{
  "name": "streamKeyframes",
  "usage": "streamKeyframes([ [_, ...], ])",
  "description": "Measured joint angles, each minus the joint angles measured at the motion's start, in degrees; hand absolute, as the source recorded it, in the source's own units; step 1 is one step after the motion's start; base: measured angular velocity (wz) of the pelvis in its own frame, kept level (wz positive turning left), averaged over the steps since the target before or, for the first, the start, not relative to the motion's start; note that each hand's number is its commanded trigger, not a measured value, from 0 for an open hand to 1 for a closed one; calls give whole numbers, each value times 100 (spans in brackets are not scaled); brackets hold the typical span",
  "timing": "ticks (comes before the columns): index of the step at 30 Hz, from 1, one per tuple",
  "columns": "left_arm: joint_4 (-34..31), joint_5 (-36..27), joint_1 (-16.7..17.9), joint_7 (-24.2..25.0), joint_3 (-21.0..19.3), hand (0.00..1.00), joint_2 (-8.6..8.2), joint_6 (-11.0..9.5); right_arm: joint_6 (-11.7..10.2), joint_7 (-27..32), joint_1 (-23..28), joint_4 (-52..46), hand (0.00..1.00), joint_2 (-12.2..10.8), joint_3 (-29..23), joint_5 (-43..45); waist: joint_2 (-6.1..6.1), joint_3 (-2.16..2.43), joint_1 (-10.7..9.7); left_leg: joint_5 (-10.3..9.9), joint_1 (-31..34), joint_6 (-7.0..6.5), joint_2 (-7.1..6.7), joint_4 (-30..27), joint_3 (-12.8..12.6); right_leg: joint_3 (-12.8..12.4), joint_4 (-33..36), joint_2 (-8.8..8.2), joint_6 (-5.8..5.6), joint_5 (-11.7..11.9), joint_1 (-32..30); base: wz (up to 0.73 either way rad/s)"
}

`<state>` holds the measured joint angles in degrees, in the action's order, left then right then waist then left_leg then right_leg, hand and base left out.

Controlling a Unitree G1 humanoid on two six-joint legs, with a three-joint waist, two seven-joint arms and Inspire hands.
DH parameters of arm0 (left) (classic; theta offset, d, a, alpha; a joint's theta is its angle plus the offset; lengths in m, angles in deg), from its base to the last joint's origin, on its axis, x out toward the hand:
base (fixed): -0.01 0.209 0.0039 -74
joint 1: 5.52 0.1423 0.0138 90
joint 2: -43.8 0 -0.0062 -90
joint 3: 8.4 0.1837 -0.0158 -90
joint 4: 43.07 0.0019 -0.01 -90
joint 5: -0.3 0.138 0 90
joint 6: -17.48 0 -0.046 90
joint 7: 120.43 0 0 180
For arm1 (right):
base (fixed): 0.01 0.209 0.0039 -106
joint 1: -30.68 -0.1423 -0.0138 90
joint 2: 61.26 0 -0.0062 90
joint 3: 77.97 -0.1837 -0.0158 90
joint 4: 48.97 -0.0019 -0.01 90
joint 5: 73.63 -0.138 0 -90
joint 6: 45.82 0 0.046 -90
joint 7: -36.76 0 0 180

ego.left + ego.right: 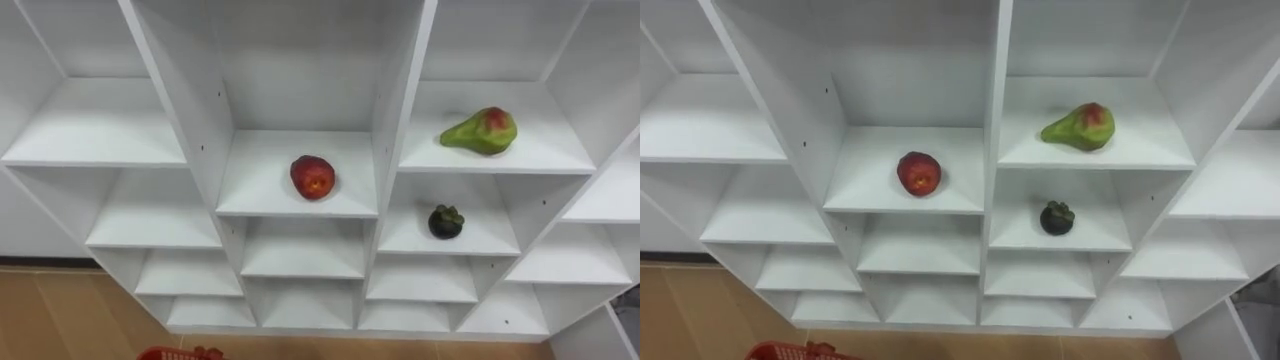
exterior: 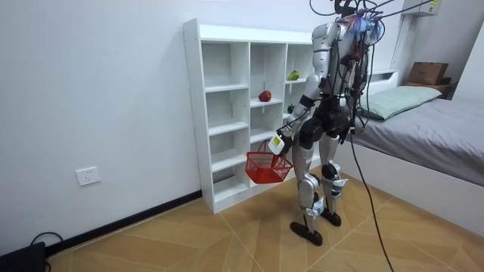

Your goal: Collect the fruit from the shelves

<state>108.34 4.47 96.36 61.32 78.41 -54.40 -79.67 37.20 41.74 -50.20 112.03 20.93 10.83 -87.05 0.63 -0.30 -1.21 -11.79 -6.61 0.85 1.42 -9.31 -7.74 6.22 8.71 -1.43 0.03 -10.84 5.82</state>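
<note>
Soft, even light brightens the white closet (image 1: 297,205) before me. Faint shadows gather in its lower compartments and under the red fruit (image 1: 313,177); its uprights splay toward my view's edges.

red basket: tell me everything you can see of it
The red basket is an open-mesh carrier with a hoop handle, plastic by its look. It hangs upright by that handle from the left hand, off the floor, in front of the closet's lower shelves and beside the robot's legs. No fruit shows through its mesh. Its rim peeks in at the eye views' bottom edge.
</note>
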Motion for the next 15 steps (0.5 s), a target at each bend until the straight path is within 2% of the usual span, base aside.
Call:
streamKeyframes([
  [5,9,-1,-11,4,5,100,-4,-48,-72,90,130,-539,0,0,-2,28,-18,5,-3,-11,24,-19,5,17,-12,20,14,8,-2,1,-39,0],
  [9,-104,6,13,-4,6,100,-24,-62,-179,314,365,-1536,0,-2,-4,257,-21,19,-14,-16,63,-27,4,17,-17,6,26,6,-3,4,-79,0],
  [10,-200,8,44,-6,6,100,-29,-73,-176,394,510,-2035,0,-4,-7,293,-17,31,-1,-16,92,-27,6,14,-26,-9,48,9,-3,5,-119,-7],
  [12,-370,7,113,-7,12,100,-29,-110,-218,545,749,-2970,0,-24,2,430,-45,16,-3,-15,107,-26,8,16,-43,-33,97,13,-3,5,-182,-14],
  [14,-412,-9,144,-16,25,100,-31,-198,-416,763,896,-3723,0,-97,15,615,-40,21,-10,-15,94,-26,6,13,-46,-64,96,13,-3,5,-181,-9],
  [15,-412,-8,140,-16,29,100,-31,-211,-421,817,923,-3891,0,-101,31,682,-40,21,-14,-15,94,-26,4,13,-46,-66,96,11,-3,5,-181,0],
])
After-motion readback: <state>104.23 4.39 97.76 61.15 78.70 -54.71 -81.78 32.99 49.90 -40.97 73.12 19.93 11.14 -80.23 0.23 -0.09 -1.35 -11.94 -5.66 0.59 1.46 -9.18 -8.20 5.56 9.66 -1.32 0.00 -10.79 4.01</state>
